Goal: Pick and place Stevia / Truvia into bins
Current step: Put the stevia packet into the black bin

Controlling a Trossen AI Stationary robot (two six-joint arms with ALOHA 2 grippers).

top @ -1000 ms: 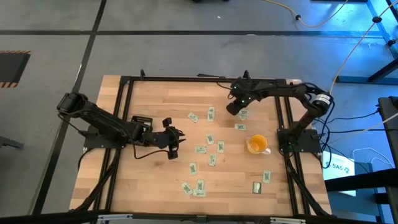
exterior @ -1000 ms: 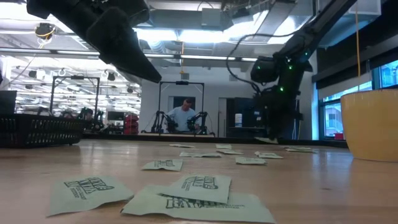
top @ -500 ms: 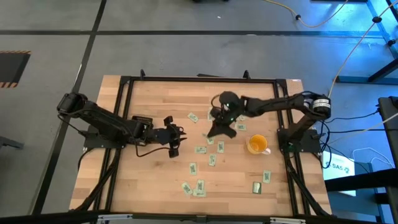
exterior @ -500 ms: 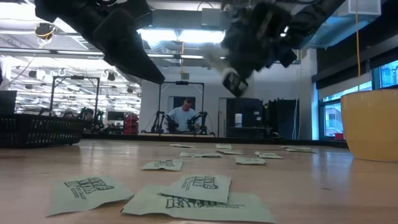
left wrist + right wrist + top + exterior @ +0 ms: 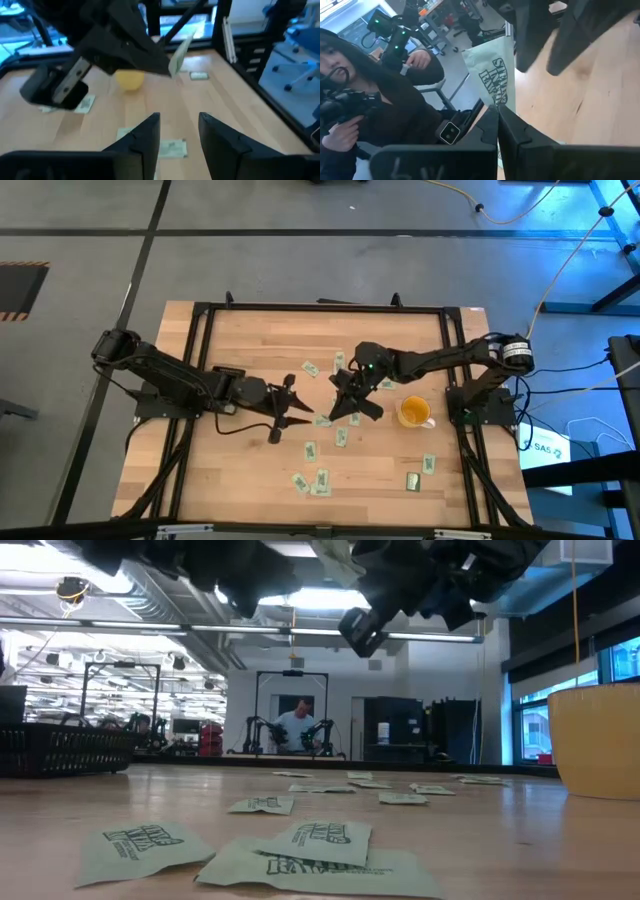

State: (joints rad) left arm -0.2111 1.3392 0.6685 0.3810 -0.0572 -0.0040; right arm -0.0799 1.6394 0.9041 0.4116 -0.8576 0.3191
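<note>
My right gripper (image 5: 332, 412) hangs over the middle of the table, shut on one pale green and white sachet (image 5: 495, 75), also seen in the left wrist view (image 5: 180, 52). My left gripper (image 5: 308, 416) faces it from the table's left, open (image 5: 179, 125). Its fingers (image 5: 535, 35) stand just short of the sachet and touch nothing. Several more sachets (image 5: 310, 449) lie flat on the wooden table (image 5: 300, 840). A black tray (image 5: 228, 370) sits beside the left arm, mostly hidden by it. My right gripper pinches the sachet by one short end (image 5: 496, 102) between its two fingers. The rest of the printed sachet sticks out past the fingertips toward the left gripper. It is lifted clear of the table and stands tilted.
A yellow cup (image 5: 413, 412) stands right of the grippers (image 5: 595, 740). Loose sachets lie scattered from the middle to the near edge (image 5: 320, 478) and near right (image 5: 428, 463). A black metal frame (image 5: 200, 320) rims the table. A person (image 5: 365, 100) stands beyond the table.
My right gripper has risen from the sachets at the table's far right. It has swung toward the middle and the near-left with a sachet lifted clear, stopping in front of the left gripper. My left gripper has moved a little to the right, toward it.
</note>
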